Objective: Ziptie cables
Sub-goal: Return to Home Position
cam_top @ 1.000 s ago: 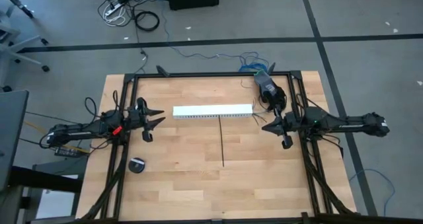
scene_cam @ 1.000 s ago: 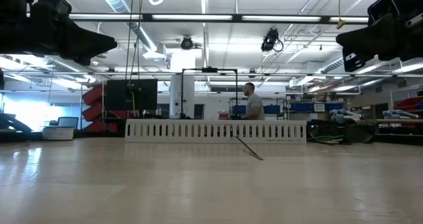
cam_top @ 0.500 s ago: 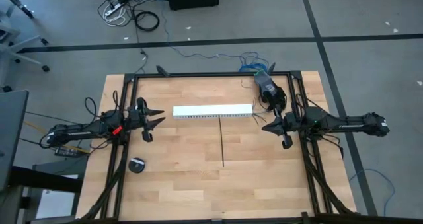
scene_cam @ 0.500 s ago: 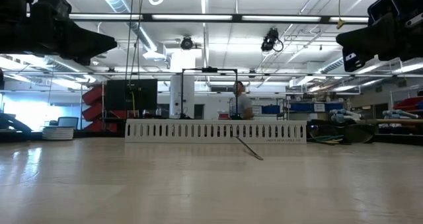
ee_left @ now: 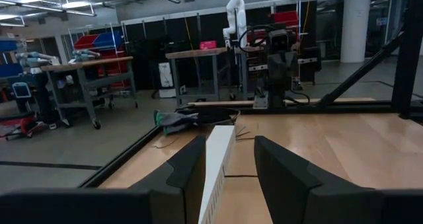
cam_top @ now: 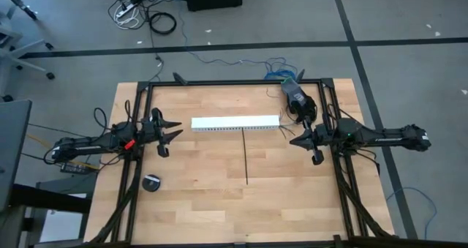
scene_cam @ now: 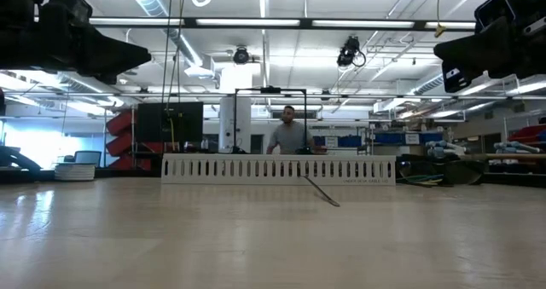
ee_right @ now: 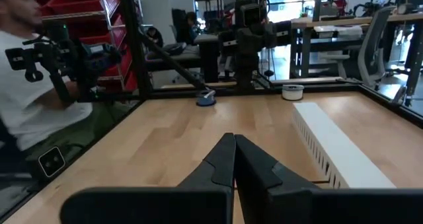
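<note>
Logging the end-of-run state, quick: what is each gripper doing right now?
Left gripper: open, holding nothing.
Right gripper: shut, holding nothing.

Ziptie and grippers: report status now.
Left gripper jaws open, at table's left edge. Right gripper jaws shut, at right edge. Ziptie lies loose, one end at white channel.

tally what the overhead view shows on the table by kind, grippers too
white slotted channel: 1
black ziptie: 1
small round black object: 1
black soft glove-like item by the right arm: 1
grippers: 2 (left gripper open, right gripper shut)
total: 6
</note>
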